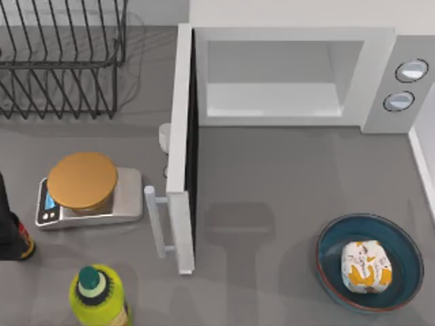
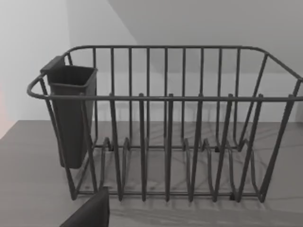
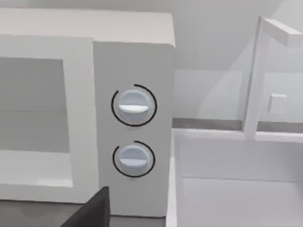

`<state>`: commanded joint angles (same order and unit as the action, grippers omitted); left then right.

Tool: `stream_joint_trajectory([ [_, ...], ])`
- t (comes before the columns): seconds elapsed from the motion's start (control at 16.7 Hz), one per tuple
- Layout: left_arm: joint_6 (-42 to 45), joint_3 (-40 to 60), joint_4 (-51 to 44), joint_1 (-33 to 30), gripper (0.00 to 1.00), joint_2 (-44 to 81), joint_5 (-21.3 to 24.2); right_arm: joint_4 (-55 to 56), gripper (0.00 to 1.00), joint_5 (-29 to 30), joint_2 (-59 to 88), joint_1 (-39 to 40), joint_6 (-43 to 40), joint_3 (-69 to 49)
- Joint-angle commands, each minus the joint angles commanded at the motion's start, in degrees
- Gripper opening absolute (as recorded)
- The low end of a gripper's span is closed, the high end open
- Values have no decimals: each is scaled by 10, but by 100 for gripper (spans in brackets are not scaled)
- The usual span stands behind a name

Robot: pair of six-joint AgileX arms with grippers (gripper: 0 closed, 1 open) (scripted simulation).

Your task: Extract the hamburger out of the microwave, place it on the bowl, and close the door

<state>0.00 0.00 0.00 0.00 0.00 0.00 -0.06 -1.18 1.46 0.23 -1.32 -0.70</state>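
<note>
The white microwave (image 1: 292,41) stands at the back with its door (image 1: 180,149) swung wide open toward the front. The door is seen edge-on, its bar handle (image 1: 155,221) facing left. The pale cavity (image 1: 272,95) holds nothing. The hamburger (image 1: 367,266), wrapped in white paper with orange print, lies inside the dark blue bowl (image 1: 401,248) at the front right. A dark corner of my left gripper (image 2: 90,213) shows in the left wrist view, facing the dish rack. A like corner of my right gripper (image 3: 92,213) shows in the right wrist view before the microwave's two knobs (image 3: 133,108).
A black wire dish rack (image 1: 61,61) fills the back left. A silver scale (image 1: 88,193) with an orange disc sits left of the door. A green bottle (image 1: 98,295) and a dark bottle (image 1: 10,231) stand at the front left. A white basin (image 3: 236,179) borders the right.
</note>
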Motion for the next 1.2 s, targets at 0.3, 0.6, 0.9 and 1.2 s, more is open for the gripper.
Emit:
stream_joint_trajectory([
  [0.3,0,0,0,0,100,0,0,1,100,12,-15,-2,13,7],
  [0.6,0,0,0,0,70,0,0,1,100,12,-15,-2,13,7],
  [0.9,0,0,0,0,32,0,0,1,100,12,-15,-2,13,7],
  [1.2,0,0,0,0,0,0,0,1,100,12,-15,-2,13,7],
])
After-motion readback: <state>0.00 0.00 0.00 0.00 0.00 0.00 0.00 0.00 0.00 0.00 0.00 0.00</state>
